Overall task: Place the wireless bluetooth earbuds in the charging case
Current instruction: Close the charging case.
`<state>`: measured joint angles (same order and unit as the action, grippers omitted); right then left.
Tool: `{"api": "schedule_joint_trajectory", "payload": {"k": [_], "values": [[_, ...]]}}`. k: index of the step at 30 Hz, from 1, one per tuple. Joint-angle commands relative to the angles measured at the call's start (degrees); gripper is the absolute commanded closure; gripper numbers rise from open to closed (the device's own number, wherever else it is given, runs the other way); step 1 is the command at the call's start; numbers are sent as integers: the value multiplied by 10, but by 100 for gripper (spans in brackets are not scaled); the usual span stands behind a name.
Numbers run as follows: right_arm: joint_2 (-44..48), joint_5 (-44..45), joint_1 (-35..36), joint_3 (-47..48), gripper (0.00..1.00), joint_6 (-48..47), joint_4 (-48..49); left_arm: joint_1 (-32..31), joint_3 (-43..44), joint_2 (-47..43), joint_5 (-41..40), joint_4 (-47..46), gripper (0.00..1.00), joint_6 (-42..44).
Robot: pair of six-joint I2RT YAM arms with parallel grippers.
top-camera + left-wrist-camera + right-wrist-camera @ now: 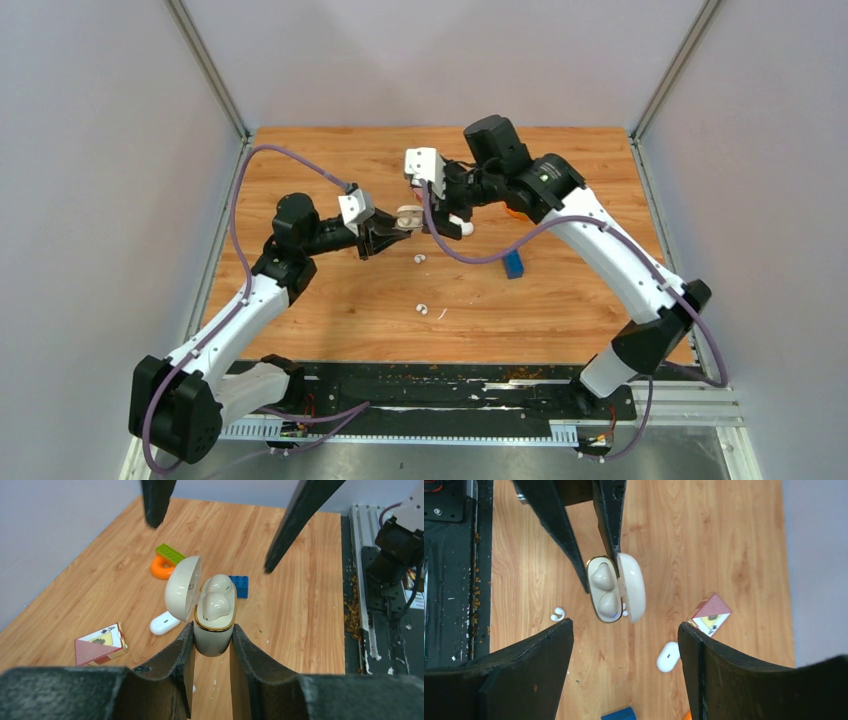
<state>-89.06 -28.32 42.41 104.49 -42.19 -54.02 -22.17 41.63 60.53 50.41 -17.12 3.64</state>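
With left claw (212, 630) clamped on the open charging case (214, 612), bring wide-spread right claw (624, 629) to the case.

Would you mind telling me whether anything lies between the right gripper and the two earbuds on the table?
The charging case, clamped in the left gripper, sits above one earbud, half hiding it in the right wrist view. The other earbud lies unobstructed on the table.
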Motion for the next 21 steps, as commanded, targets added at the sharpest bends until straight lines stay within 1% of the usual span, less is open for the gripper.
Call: {"api": "schedule_joint_trajectory", "payload": {"k": [1,5,11,13,16,21], "values": [[-38,-54,-1,15,24,18,-11,-9,28,-19,28,57,100,78],[-45,-70,5,9,24,12,9,-9,29,-16,-1,68,100,78],[-36,-69,18,0,25,-19,-1,-9,28,2,-88,0,100,-28],[-23,-53,22,-14,26,-19,7,-9,29,10,-108,-12,100,-58],[-8,-33,23,-30,27,-14,16,-8,27,20,-114,-22,100,-77],[23,73,14,-73,26,25,76,-6,20,37,-118,15,100,-72]]}}
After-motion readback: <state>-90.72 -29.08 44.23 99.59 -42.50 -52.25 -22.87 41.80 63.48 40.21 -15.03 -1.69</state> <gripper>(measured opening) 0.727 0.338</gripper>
